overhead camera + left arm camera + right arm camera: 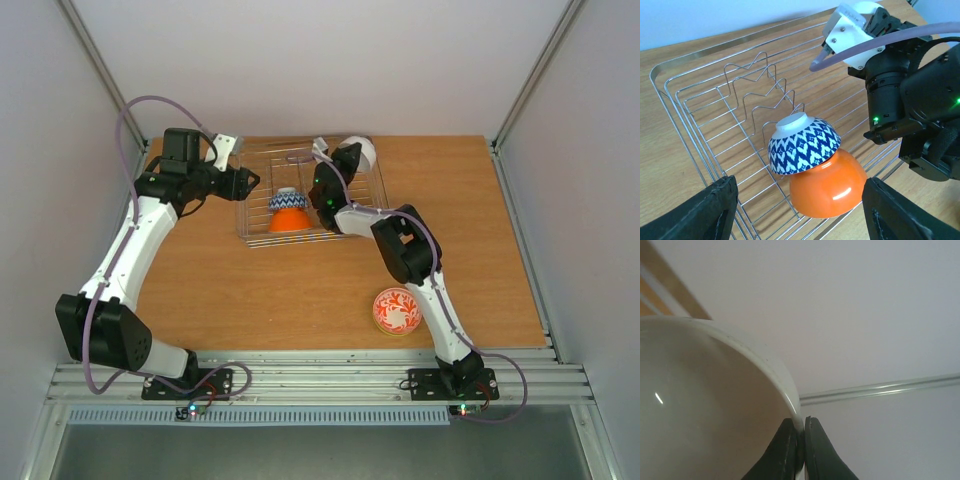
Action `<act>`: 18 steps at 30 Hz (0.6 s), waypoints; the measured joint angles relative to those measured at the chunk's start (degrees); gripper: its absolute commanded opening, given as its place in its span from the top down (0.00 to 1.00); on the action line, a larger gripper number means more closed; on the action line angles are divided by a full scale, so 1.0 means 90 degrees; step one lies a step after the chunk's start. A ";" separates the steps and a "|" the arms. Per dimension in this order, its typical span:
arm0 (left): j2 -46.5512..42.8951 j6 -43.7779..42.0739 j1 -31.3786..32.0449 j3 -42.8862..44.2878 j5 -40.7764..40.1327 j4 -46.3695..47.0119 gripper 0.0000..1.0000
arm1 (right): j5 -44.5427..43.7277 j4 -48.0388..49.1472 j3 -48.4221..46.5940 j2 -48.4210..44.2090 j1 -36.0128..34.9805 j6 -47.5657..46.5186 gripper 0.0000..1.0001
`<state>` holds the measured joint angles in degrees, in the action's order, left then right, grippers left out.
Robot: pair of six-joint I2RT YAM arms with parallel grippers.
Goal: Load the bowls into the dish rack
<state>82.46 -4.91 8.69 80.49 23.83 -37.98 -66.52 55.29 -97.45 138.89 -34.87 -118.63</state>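
Top view, surface: wooden table [250, 290], with a ribbed aluminium rail [320, 375] along its near edge.
Top view, room: plain white walls [300, 60] on three sides.
Top view, dish rack [258, 205]: wire, at the table's 12 o'clock.
Top view, bowls: the blue zigzag bowl [287, 198] touches the orange bowl [289, 220] inside the rack. The red-patterned bowl [398, 310] sits on bare wood at 5 o'clock.
Top view, left gripper [248, 181]: at the rack's 9 o'clock edge.
Top view, right gripper [350, 155]: at the rack's 1 o'clock corner, holding the white bowl [366, 150].
Left wrist view: fingers [710, 210] are spread wide and hold nothing. The zigzag bowl rests foot-up on the orange bowl.
Right wrist view: fingers [785, 452] pinch the white bowl's rim in front of the white wall.
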 measured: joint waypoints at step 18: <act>0.0000 -0.0002 0.0000 0.0000 -0.0002 0.0000 0.30 | 0.0369 -0.3806 -0.0277 -0.0158 0.0134 0.3201 0.94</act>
<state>82.46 -4.93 8.69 80.49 23.81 -37.98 -63.20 21.04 -99.94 137.47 -33.67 -89.82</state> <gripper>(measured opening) 0.695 0.049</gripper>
